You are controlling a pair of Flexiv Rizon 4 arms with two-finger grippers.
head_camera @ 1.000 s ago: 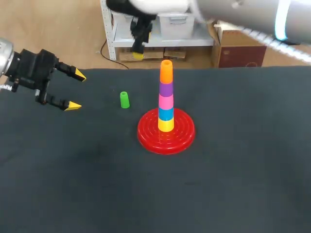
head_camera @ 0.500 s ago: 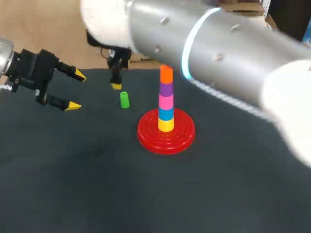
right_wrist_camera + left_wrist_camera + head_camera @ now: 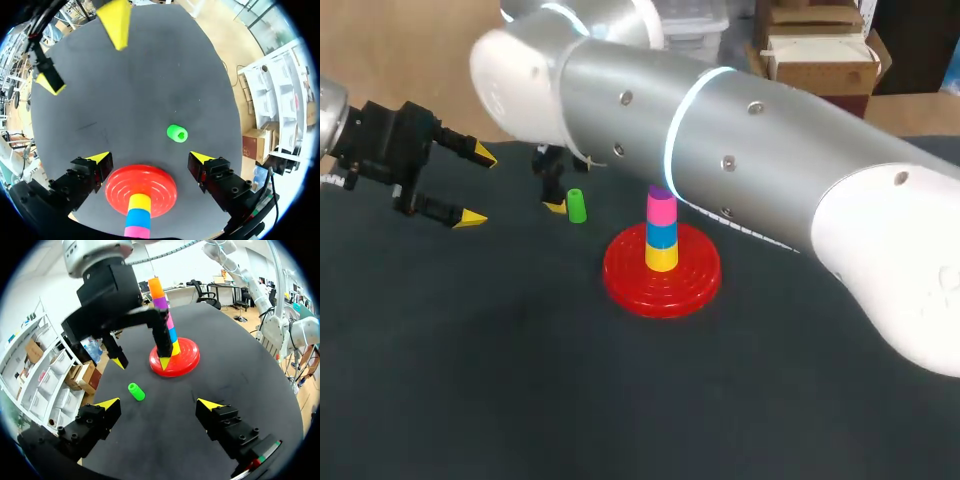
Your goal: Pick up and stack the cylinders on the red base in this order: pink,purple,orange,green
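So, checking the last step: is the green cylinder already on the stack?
No, the green cylinder sits on the table, apart from the red base and its stack.

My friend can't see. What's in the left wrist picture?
The right claw hangs open just above a green cylinder on the black table. Behind it, a stack topped by an orange cylinder stands on the red base; the left claw is open.
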